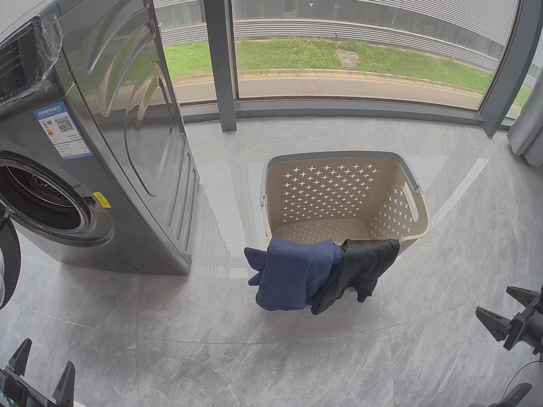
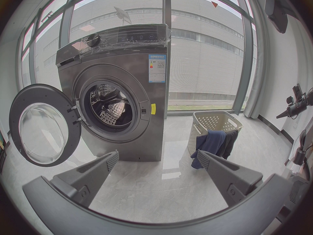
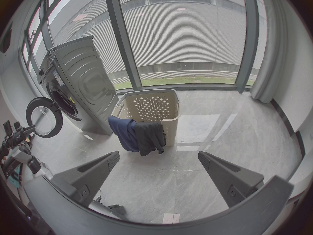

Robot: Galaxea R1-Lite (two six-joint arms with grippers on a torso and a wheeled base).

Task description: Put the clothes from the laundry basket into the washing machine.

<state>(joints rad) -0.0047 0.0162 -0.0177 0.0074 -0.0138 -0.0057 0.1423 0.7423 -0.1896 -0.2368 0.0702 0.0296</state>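
Nearest us, our left gripper and right gripper hang above the floor, jaws spread wide, gripping nothing. Beyond, a blue garment and a black garment drape over the near rim of the laundry basket. To its left stands the washing machine, its door swung open.

Daylight entered through the large window and lit the scene brightly and evenly. Pale reflections of the panes lay on the glossy floor beside the laundry basket. The washing machine side panel carried a soft sheen. Shadows were faint. Both wrist views bowed strongly, with dark corners.
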